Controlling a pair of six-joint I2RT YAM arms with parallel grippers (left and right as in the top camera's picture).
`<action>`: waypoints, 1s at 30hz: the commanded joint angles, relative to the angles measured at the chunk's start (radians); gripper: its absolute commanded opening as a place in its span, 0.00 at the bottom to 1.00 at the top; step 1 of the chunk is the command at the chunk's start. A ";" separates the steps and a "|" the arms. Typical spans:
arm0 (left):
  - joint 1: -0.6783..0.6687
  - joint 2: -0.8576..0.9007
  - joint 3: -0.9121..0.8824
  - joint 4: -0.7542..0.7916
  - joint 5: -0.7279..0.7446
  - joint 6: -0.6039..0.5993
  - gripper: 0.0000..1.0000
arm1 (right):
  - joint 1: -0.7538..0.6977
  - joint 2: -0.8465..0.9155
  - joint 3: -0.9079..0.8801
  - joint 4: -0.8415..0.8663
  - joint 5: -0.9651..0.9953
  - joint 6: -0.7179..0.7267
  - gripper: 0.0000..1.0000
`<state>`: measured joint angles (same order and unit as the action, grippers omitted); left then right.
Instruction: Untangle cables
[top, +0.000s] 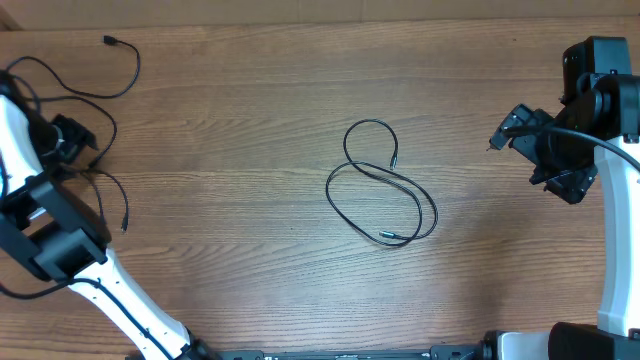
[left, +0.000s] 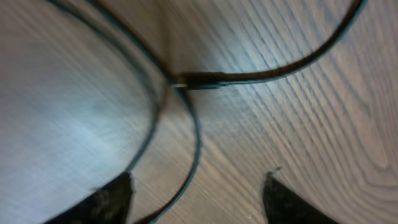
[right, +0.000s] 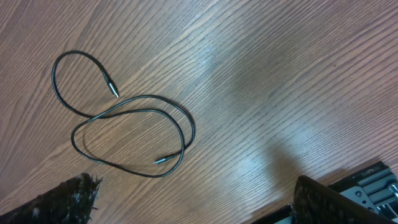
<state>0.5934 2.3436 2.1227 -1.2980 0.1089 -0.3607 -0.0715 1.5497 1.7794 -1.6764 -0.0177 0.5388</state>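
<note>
Wood-grain table (top: 250, 130), seen from overhead and from both wrists. We take as our reference the loose cable (top: 381, 186), which lies alone at mid-table in a flat figure-of-eight with both ends free. Well to its left, near the table's edge, lie the tangled cables (top: 95, 95), several thin black cords crossing one another. The left gripper (left: 199, 199) hangs low over this tangle with its fingertips (left: 115, 199) apart. A plug (left: 199, 81) lies just ahead of them, at a point where thin cords cross, and one strand (left: 194, 146) runs down into the gap between the fingertips. This close view is blurred: it seems to us that neither fingertip touches the strand, though we cannot be sure. Well to the right of the loose cable, the right gripper (right: 205, 208) stands over bare wood, its fingers (right: 336, 199) spread wide with nothing between them.
</note>
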 joint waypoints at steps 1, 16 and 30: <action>-0.026 -0.006 -0.044 0.055 0.011 0.071 0.34 | -0.003 0.003 0.006 0.003 0.014 0.004 1.00; -0.071 -0.006 -0.100 0.324 -0.108 0.294 0.74 | -0.003 0.003 0.006 0.003 0.014 0.004 1.00; -0.073 -0.006 -0.204 0.449 0.018 0.472 0.65 | -0.003 0.003 0.006 0.003 0.014 0.004 1.00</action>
<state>0.5297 2.3436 1.9247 -0.8566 0.1043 0.0463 -0.0715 1.5497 1.7794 -1.6764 -0.0177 0.5388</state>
